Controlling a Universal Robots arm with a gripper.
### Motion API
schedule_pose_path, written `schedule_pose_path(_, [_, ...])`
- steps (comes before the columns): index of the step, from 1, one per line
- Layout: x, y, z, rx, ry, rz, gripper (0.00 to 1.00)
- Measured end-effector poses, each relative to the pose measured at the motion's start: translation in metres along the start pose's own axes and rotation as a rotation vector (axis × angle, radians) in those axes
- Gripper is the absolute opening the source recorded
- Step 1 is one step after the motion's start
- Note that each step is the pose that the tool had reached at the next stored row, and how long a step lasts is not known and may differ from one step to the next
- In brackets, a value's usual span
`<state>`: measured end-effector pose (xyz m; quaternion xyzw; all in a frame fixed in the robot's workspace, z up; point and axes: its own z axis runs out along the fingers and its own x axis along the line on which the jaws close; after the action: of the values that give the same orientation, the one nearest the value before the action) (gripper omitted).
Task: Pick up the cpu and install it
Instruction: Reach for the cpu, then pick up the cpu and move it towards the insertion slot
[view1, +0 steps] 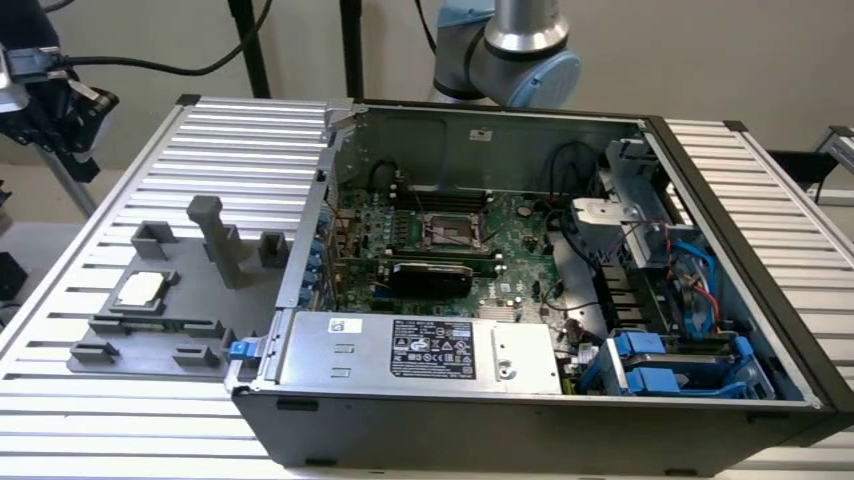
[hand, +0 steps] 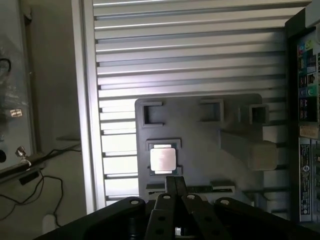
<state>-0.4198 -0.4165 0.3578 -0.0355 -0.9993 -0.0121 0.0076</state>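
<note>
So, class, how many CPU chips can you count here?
1: the cpu lies in a recess of the grey fixture plate, at the exterior view's left of the computer case. Others could be hidden inside.

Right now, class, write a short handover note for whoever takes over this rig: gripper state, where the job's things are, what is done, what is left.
The gripper: shut, holding nothing, raised clear of the chip.
The small flat square silvery-topped cpu: lying flat in its recess on the grey plastic fixture block, outside the open black computer case, on the exterior view's left.
The square black-framed motherboard socket: inside the case.
Done: nothing that shows.
Left: cpu not yet picked up, not yet installed.
</note>
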Motion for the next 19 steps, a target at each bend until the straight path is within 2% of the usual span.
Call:
schedule_pose_path(1, [0.0000, -0.0002, 0.0000, 0.0002, 0.0032, 0.000, 0.11])
schedule_pose_path(14, [0.0000, -0.0003, 0.0000, 0.0003, 0.0034, 0.000, 0.11])
schedule_pose_path(15, [0.0000, -0.0003, 0.0000, 0.0004, 0.0034, 0.000, 0.13])
schedule_pose_path(16, [0.0000, -0.0003, 0.0000, 0.0003, 0.0034, 0.000, 0.19])
schedule_pose_path(17, [0.0000, -0.0003, -0.0001, 0.0004, 0.0035, 0.000, 0.19])
schedule_pose_path(19, [0.0000, -0.0003, 0.0000, 0.0004, 0.0034, 0.000, 0.31])
